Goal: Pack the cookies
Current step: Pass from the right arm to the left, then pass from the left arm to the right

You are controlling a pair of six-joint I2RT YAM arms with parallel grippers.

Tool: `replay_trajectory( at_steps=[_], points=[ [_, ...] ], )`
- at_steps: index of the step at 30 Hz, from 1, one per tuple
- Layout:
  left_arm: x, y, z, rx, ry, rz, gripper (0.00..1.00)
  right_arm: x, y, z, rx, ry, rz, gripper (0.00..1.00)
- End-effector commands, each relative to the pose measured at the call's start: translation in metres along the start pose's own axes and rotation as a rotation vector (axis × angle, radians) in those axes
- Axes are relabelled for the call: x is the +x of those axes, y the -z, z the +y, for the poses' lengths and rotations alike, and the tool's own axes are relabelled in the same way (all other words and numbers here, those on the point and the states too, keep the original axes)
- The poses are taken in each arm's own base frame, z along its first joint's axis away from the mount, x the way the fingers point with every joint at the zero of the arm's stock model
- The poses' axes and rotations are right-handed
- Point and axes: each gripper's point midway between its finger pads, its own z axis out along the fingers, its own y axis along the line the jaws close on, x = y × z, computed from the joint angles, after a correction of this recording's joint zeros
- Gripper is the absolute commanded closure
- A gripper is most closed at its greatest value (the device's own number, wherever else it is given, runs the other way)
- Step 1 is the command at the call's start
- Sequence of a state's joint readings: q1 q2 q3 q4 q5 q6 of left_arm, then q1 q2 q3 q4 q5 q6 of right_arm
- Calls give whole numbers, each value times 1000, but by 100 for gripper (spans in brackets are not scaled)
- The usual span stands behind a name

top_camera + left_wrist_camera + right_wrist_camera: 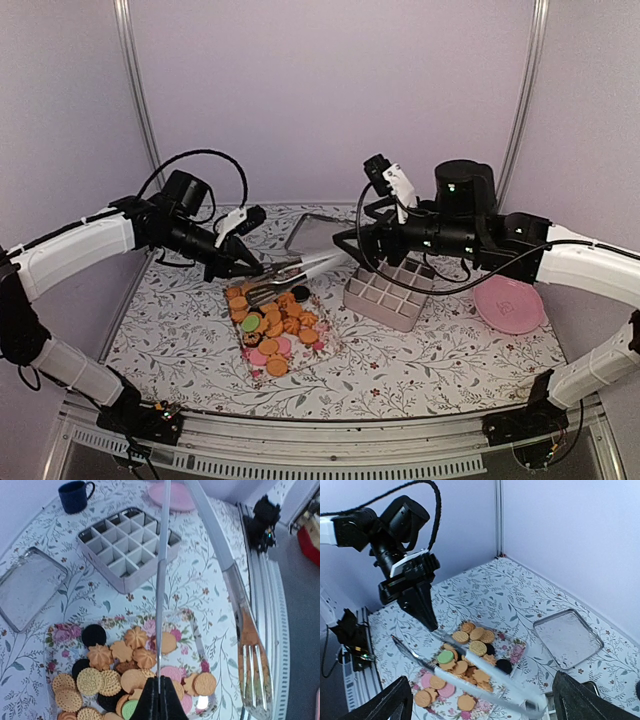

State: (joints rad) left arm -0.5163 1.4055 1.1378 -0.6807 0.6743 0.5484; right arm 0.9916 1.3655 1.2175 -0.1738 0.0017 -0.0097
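The cookies lie heaped on a floral tray; most are golden, a few are black or pink, and one is green. Above them hang metal tongs. My left gripper is shut on the tip end of one tong arm. The other arm ends in a forked tip. My right gripper stands wide open around the tongs' hinge end, with its fingers clear of the metal.
A white grid box sits right of the cookie tray. A pink plate lies further right. A shallow metal tray is at the back. A blue mug stands beyond the box.
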Motion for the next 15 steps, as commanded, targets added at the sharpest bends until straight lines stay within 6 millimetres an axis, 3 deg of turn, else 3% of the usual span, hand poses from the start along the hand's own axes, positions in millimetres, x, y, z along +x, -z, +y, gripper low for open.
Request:
replay_trajectory(
  at_steps=[1, 6, 15],
  points=[
    [-75, 44, -2, 68, 145, -287, 100, -3, 24, 16, -182, -182, -113, 1],
    [-87, 52, -14, 208, 231, -381, 100, -12, 48, 14, -289, -274, -251, 1],
    [-94, 56, -29, 345, 277, -420, 100, -29, 35, 28, -485, -287, -304, 0]
  ],
)
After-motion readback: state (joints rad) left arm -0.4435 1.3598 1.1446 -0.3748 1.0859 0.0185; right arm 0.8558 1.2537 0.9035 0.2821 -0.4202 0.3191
